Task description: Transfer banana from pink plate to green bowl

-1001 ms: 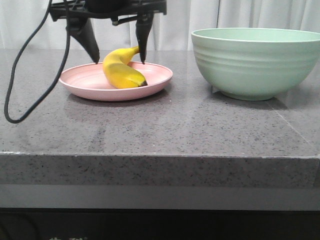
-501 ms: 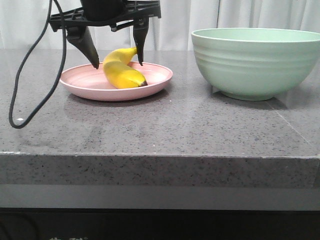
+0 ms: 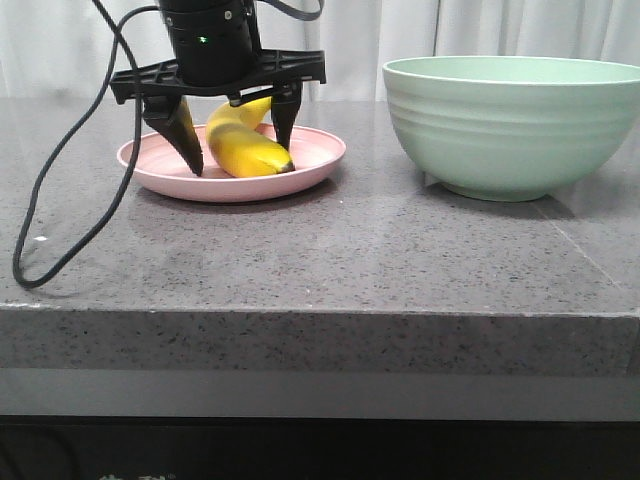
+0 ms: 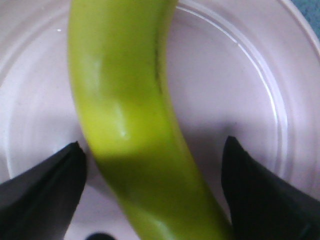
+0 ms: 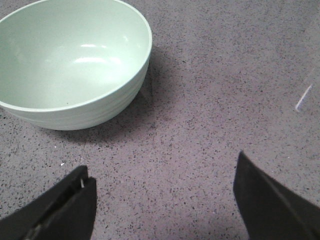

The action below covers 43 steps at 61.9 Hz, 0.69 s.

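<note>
While you look at the front view, read these off:

Banana [image 3: 243, 145]: one, lying in the plate at the left of the frame. Its long axis runs from the stem at upper right, behind the gripper, down to the dark blunt tip at lower right near the plate's front rim, the curve bulging toward the left. Smooth, plump, bright yellow skin. In the left wrist view it [image 4: 127, 115] runs from the top of the frame down to the bottom, between the two fingers.

Plate [image 3: 318, 160]: one, round, shallow, pale pink, matte, with a low raised rim and faint rings inside [image 4: 260, 90].

Bowl [image 3: 510, 125]: one, at the right of the frame, well apart from the plate. Deep, round, mint green, with horizontal ridges outside and a small foot. You see its smooth inside [image 5: 70, 55] at the upper left of the right wrist view.

Left gripper [image 3: 238, 150]: jaws spread wide, one dark tapered finger [image 3: 185, 135] on each side of the banana, tips down inside the plate. You cannot tell whether either finger touches the fruit.

Right gripper [image 5: 165, 200]: jaws wide apart, holding nothing, above bare counter beside the bowl.

Counter [image 3: 380, 250]: one grey speckled stone slab.

Cable [image 3: 70, 190]: one black loop at the left of the frame.
</note>
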Available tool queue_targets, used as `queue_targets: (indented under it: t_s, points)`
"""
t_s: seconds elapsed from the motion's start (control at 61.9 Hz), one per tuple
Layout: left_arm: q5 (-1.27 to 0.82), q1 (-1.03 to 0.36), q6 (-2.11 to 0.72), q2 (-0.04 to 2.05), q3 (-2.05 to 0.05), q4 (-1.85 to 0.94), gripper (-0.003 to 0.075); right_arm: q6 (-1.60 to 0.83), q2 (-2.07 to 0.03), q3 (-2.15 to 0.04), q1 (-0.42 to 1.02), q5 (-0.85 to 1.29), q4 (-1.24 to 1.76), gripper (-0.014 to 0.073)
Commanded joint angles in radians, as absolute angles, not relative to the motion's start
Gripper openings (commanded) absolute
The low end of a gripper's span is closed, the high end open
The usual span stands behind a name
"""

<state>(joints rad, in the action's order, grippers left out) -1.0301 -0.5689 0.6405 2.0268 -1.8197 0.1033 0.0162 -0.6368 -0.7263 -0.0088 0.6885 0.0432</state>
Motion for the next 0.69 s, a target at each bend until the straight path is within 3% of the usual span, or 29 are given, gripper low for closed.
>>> queue_targets:
  t_s: [0.0,0.162,0.339,0.678]
  points:
    - [-1.009,-0.57,0.638,1.972,-1.855,0.089,0.0483,0.006,-0.645,-0.752,-0.01,0.625,0.042,0.0581]
    - [-1.014,-0.57,0.638,1.972,-1.866,0.082,0.0328,0.006,-0.645,-0.752,-0.01,0.625,0.042,0.0581]
    - [-1.058,-0.57,0.611,1.972,-1.922,0.078,0.0223,0.006,-0.645,-0.752,-0.01,0.625,0.042,0.0581]
    - [-1.197,-0.554,0.443,1.904,-2.007,0.07,0.02,0.006,-0.645,-0.752,-0.01,0.619,0.042,0.0581]
